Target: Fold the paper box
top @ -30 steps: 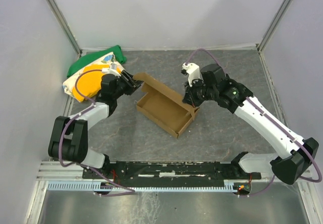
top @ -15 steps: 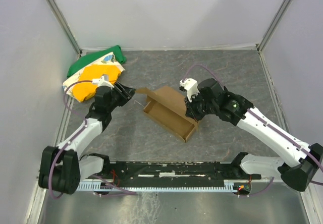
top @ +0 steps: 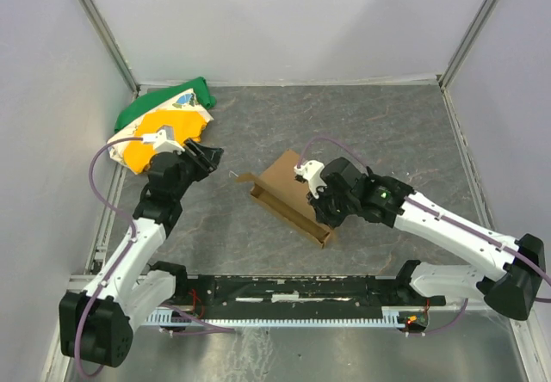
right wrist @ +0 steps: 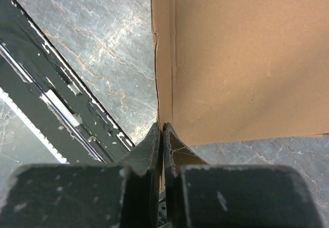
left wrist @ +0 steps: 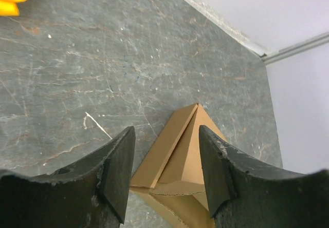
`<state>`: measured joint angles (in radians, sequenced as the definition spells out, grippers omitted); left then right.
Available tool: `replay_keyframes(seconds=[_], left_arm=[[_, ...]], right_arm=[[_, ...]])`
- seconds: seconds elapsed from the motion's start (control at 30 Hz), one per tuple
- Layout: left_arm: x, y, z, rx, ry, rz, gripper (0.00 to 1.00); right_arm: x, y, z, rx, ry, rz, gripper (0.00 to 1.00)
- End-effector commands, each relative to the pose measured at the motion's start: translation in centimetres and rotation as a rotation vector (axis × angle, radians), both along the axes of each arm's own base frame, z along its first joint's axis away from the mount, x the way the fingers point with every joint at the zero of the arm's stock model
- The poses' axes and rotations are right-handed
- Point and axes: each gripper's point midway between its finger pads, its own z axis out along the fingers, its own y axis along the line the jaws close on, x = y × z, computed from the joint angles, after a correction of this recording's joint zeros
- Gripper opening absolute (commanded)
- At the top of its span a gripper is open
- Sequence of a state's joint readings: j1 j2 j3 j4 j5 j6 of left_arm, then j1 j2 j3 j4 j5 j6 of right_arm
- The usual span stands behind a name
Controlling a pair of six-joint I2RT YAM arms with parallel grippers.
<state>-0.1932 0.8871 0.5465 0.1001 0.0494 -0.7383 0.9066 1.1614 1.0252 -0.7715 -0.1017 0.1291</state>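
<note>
The brown paper box (top: 284, 191) lies partly folded in the middle of the grey table. My right gripper (top: 321, 212) is shut on the box's thin wall at its near right end; the right wrist view shows both fingers pinching the cardboard edge (right wrist: 163, 116). My left gripper (top: 213, 154) is open and empty, left of the box and apart from it. In the left wrist view the box's pointed corner (left wrist: 185, 161) shows between the two black fingers (left wrist: 119, 169), farther off.
A green, yellow and white cloth bundle (top: 164, 117) lies at the back left near the left wall. The black rail (top: 293, 292) of the arm bases runs along the near edge. White walls enclose the table on three sides.
My right gripper has dragged the box toward the near edge and tilted it. My left gripper has moved away from the box's left flap and drawn back to the left.
</note>
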Motion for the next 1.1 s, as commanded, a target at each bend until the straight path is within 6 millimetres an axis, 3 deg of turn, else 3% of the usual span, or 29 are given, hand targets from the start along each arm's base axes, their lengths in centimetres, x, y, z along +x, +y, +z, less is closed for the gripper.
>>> replay_keyframes(seconds=[0.0, 0.13, 0.17, 0.2, 0.33, 0.43, 0.53, 0.63, 0.7, 0.77, 0.87, 1.07], left_arm=[[0.9, -2.1, 3.3, 0.011, -0.096, -0.125, 0.6], [2.0, -3.2, 4.3, 0.006, -0.098, -0.175, 0.6], [2.2, -3.4, 4.5, 0.006, -0.098, -0.183, 0.6], [2.5, -3.5, 4.7, 0.006, -0.099, -0.189, 0.6], [3.5, -3.9, 5.2, 0.007, -0.095, -0.202, 0.6], [4.1, -4.7, 5.0, -0.01, -0.081, -0.226, 0.6], [3.9, -7.5, 4.0, -0.005, -0.069, -0.313, 0.6], [3.6, -11.0, 1.5, 0.113, 0.018, -0.424, 0.6], [3.6, -12.3, -0.7, 0.198, 0.105, -0.464, 0.61], [3.7, -12.5, -2.4, 0.229, 0.166, -0.475, 0.61], [3.7, -12.7, -3.8, 0.235, 0.2, -0.491, 0.61], [2.6, -12.8, -6.7, 0.26, 0.29, -0.527, 0.61]], right_arm=[[-1.0, 0.4, -0.9, -0.011, 0.032, -0.002, 0.13], [-2.3, 1.3, -0.9, 0.018, 0.07, 0.032, 0.63], [-2.4, 1.6, -0.5, 0.045, 0.065, 0.032, 0.89], [-2.4, 1.7, 0.1, 0.076, 0.052, 0.027, 1.0], [-0.5, 0.5, 3.2, 0.175, -0.068, -0.137, 0.99], [2.0, -2.3, 4.6, 0.197, -0.157, -0.404, 1.0], [3.7, -5.0, 3.3, 0.132, -0.139, -0.647, 1.0], [4.1, -5.2, 0.5, 0.088, -0.012, -0.776, 1.0], [4.4, -5.8, -0.6, 0.069, 0.018, -0.89, 0.99], [4.8, -6.3, -1.2, 0.06, 0.039, -0.976, 1.0], [5.5, -5.9, -1.9, 0.101, 0.055, -1.01, 1.0], [5.8, -7.1, -3.9, 0.064, 0.108, -1.092, 1.0]])
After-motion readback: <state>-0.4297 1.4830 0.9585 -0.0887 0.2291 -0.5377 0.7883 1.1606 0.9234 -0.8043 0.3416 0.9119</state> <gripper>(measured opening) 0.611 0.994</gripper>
